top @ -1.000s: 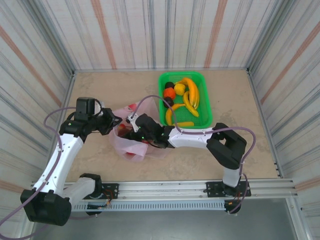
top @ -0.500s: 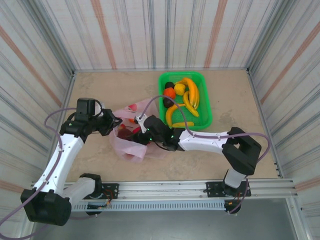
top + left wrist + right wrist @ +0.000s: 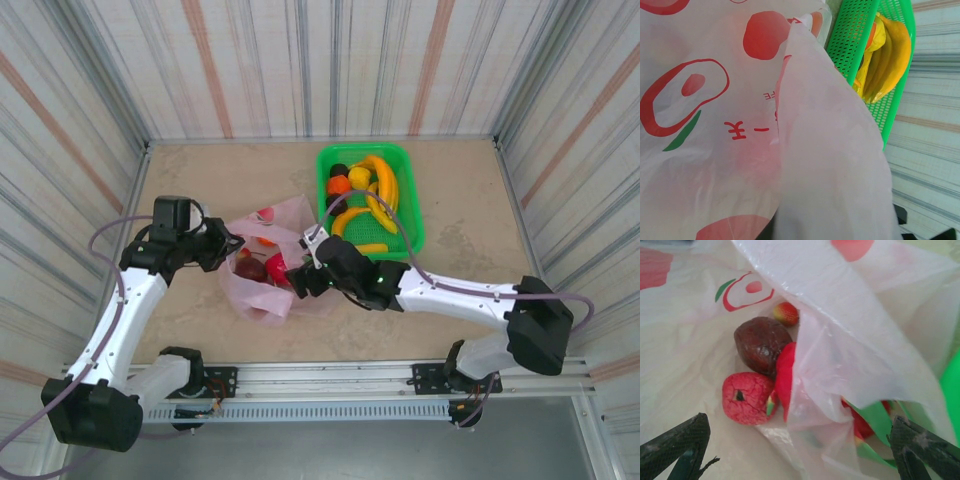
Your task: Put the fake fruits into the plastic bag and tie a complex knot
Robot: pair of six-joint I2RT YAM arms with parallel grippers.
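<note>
Left gripper [image 3: 224, 246] is clenched on the rim of the pink plastic bag [image 3: 258, 298] — right gripper [image 3: 800, 452] hangs spread wide, empty, at its mouth, dark and red fake fruits [image 3: 761, 343] inside.

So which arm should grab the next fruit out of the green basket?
Right, probably. The right gripper is open and empty by the bag, next to the basket of bananas. The left gripper is shut on the bag's other edge, so it looks busy.

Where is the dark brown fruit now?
Right wrist view: the dark brown fruit lies inside the plastic bag, left of centre, between a small strawberry above and a red bumpy fruit below.
</note>
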